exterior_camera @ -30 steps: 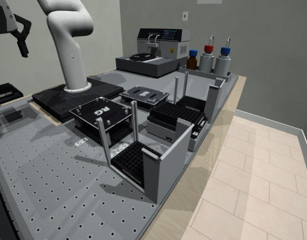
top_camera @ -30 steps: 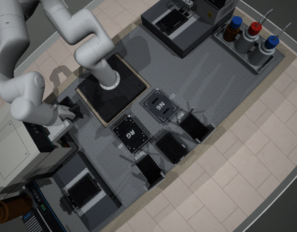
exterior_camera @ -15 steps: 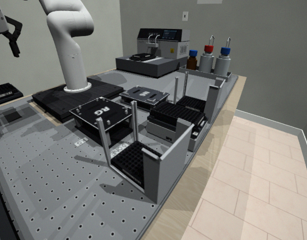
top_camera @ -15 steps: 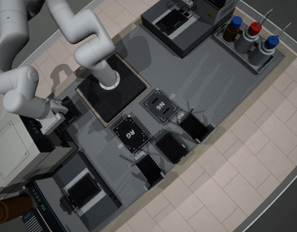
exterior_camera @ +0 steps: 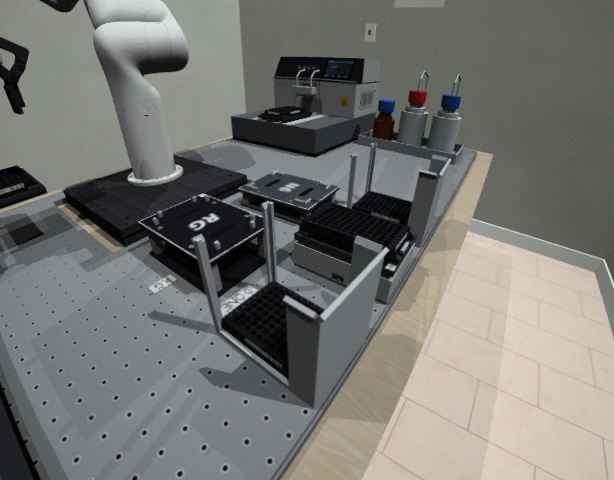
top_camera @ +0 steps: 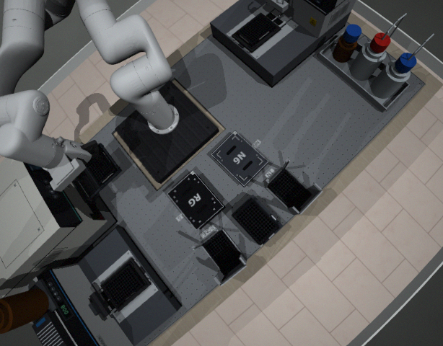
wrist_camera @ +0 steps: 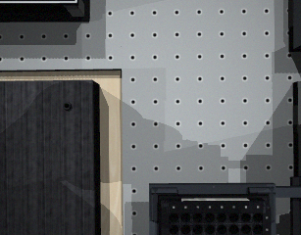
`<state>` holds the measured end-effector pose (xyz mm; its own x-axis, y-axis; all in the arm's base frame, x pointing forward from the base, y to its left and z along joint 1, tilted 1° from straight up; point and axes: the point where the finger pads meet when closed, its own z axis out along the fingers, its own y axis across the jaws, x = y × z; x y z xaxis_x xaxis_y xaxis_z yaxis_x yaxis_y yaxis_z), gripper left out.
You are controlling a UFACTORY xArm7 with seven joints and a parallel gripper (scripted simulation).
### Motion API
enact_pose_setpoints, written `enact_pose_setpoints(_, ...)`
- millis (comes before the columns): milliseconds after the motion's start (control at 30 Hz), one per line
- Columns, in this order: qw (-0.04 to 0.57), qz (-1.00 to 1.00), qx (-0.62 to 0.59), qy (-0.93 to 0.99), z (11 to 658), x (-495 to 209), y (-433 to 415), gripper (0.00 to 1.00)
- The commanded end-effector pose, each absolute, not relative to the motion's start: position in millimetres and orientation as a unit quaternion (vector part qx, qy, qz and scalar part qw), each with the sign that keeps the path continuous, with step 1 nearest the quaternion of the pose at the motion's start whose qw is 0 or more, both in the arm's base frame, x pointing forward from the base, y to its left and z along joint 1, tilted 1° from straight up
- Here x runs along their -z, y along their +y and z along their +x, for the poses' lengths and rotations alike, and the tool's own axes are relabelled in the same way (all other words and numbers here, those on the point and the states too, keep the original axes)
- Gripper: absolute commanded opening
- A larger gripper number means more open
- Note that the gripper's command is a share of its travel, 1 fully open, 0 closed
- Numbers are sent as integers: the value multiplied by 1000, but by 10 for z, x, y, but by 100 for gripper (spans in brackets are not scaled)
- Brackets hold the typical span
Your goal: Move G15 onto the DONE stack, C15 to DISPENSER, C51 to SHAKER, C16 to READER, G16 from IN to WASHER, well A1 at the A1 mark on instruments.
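My gripper (top_camera: 85, 167) (exterior_camera: 15, 98) is open and empty. It hangs high over the deck's left end, beside the beige READER housing (top_camera: 16, 219) and over the black plate on the reader's tray (top_camera: 104, 163) (exterior_camera: 5, 180) (wrist_camera: 214, 217). In the wrist view that plate shows at the bottom edge, with a white label strip along its near end; my fingers do not show there. Other black plates sit on the middle SHAKER (top_camera: 255, 219) (exterior_camera: 354, 224), on the back instrument (top_camera: 253, 33) (exterior_camera: 286, 113) and on the front-left instrument (top_camera: 123, 285). The DONE rack (top_camera: 224, 251) (exterior_camera: 260, 322) and the IN rack (top_camera: 288, 187) (exterior_camera: 382, 206) hold plates low inside.
The RG nest (top_camera: 195, 201) (exterior_camera: 201, 224) and the N6 nest (top_camera: 238, 158) (exterior_camera: 289, 188) carry nothing. The arm's black base plate (top_camera: 177, 141) (wrist_camera: 42, 157) lies beside the reader. Three bottles in a tray (top_camera: 374, 61) (exterior_camera: 416, 124) stand at the back right. The racks have tall thin posts.
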<state>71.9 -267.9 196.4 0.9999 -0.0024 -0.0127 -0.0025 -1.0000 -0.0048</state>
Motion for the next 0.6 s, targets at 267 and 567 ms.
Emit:
enact_pose_setpoints(267,1,-1000,-6,1,398,-1982,-2768,100)
enact_pose_setpoints(567,1,-1000,-6,1,152,-1984,-2829,100)
